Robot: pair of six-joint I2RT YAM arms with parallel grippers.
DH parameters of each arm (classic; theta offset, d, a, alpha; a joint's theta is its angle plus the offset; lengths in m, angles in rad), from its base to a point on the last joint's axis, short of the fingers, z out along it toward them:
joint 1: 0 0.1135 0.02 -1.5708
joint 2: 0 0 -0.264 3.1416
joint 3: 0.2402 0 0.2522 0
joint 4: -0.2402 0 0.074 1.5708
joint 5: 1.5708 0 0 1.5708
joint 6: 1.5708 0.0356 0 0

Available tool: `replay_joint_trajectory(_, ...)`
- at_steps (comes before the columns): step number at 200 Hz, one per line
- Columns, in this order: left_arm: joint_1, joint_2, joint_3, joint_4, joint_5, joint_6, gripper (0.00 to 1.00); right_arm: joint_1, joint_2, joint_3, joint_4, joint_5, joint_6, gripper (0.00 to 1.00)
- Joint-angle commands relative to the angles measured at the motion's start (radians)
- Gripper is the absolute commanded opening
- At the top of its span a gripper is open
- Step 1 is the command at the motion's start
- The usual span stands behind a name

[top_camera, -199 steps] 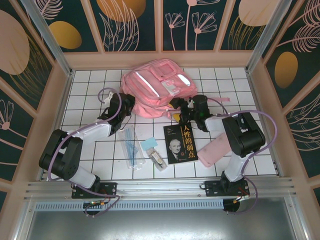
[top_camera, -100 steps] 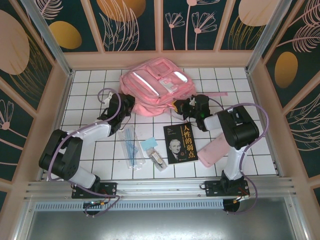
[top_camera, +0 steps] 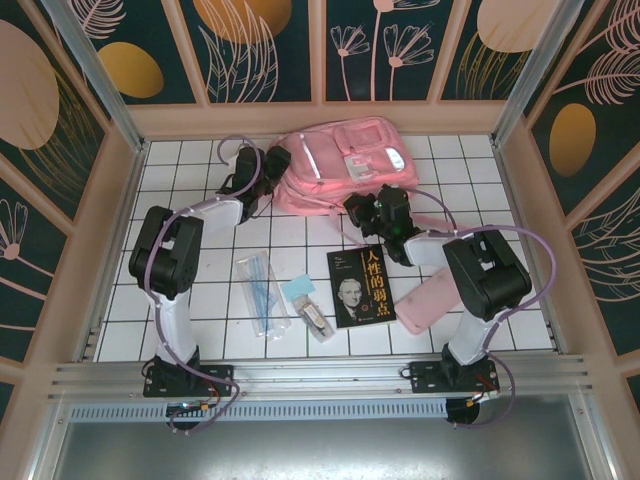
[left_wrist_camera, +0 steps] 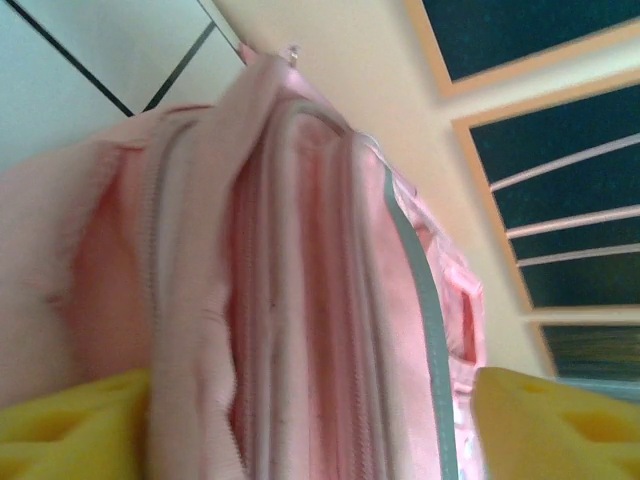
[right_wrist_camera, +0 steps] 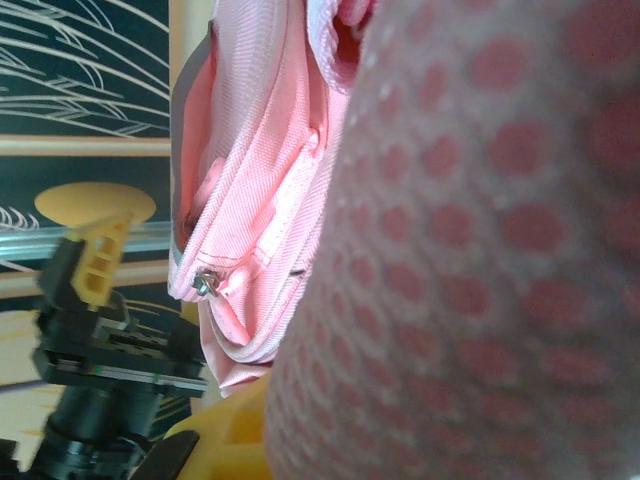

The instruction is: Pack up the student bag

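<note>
At the desk's far side sits the bag. My left gripper is released, straddling its left edge. My right gripper is clenched on its near edge.

Pink student bag, white-striped; black book, yellow lettering; white-tiled table, dark grid.

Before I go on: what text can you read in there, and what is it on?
"人性的弱点": yellow vertical title on the cover of the black book.
Smaller print on that cover: too small to read.
On the student bag: no text that can be read in any view.
</note>
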Motion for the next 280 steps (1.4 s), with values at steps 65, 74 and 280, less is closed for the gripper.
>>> replay_joint_trajectory(65,-0.074,-0.484,-0.349,-0.229,0.071,0.046,0.85,0.061,0.114,0.060,0.130,-0.132,0.031,0.24)
replay_joint_trajectory(74,-0.101,-0.500,-0.394,-0.212,0.060,0.014,0.85,0.062,0.107,0.060,0.098,-0.146,0.034,0.27)
replay_joint_trajectory(280,-0.231,-0.196,-0.055,-0.639,-0.034,0.573,0.64,-0.122,-0.135,0.146,-0.661,-0.069,-0.484,0.51)
